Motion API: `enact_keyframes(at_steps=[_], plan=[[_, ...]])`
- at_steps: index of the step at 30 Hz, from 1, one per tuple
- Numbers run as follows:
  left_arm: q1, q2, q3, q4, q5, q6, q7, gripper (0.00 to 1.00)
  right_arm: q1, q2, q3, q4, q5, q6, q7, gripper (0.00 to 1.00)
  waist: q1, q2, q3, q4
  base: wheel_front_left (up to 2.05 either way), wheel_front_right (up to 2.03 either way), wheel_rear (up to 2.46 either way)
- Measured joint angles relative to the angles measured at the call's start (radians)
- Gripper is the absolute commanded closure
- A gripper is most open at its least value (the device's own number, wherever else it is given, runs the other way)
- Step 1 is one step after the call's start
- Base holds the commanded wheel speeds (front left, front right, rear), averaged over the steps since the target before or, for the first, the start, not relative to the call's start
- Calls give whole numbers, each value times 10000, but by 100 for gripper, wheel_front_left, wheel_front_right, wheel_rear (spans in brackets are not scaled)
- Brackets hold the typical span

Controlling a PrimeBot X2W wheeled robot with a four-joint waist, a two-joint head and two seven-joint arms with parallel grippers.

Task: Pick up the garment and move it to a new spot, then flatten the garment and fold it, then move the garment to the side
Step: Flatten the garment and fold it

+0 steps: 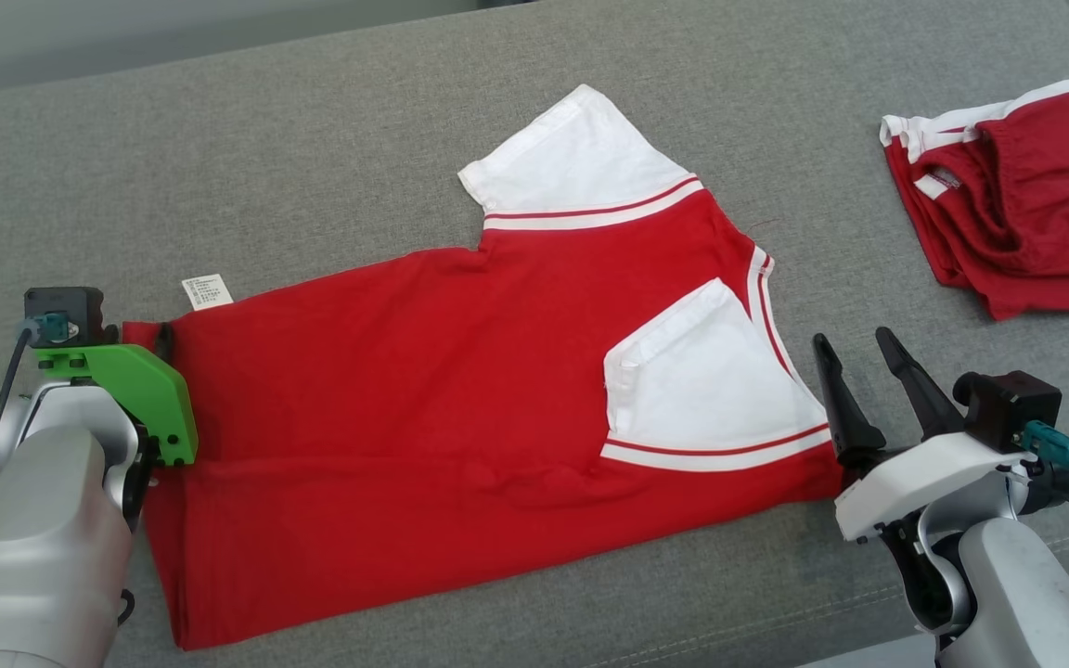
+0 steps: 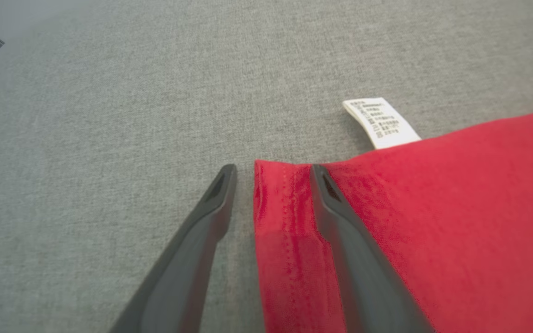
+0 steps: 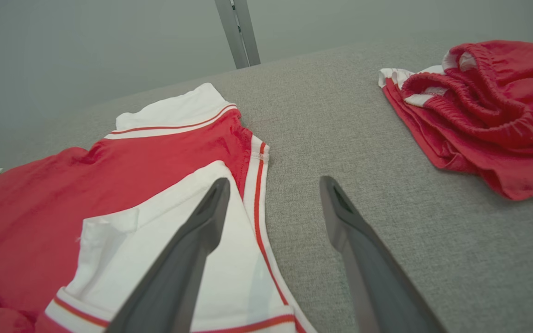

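Grey cloth surface (image 1: 312, 139), red-and-white shirt (image 1: 423, 371) lying flat across the middle. At the hem corner, left gripper (image 2: 273, 171) spread, straddling the edge, one finger on the red cloth. Just beside the striped neckline, right gripper (image 1: 850, 339) spread wide.

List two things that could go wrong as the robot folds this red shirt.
1. The left fingers straddle just the hem corner; a thin pinch may slip, or catch a single layer.
2. The right fingers, open beside the folded-in white sleeve, could drag it out of its fold.
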Motion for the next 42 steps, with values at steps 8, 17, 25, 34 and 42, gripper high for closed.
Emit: enact_keyframes(at_steps=[8,17,25,34,42], plan=[[-187,-127,-242,316,58,-165,-222,100,-197,-98,115,2,17,0,2,0,0,0,5,31,0,0,0],[-245,-460,-211,102,-151,-339,-1354,100,-1378,-688,199,-19,-445,2,786,0,0,0,-151,438,0,0,0],[-78,-903,-213,-759,-314,-391,-1937,100,-3554,-1256,562,727,-683,2,2079,0,0,0,-99,1169,0,0,0],[255,-1588,-48,-2719,-299,25,-2067,100,-6380,-1755,1227,2790,-449,2,3206,0,0,0,491,2131,0,0,0],[755,-2031,263,-4907,98,420,-2071,100,-8399,-1990,1593,4840,-286,2,3881,0,0,0,1497,2884,0,0,0]])
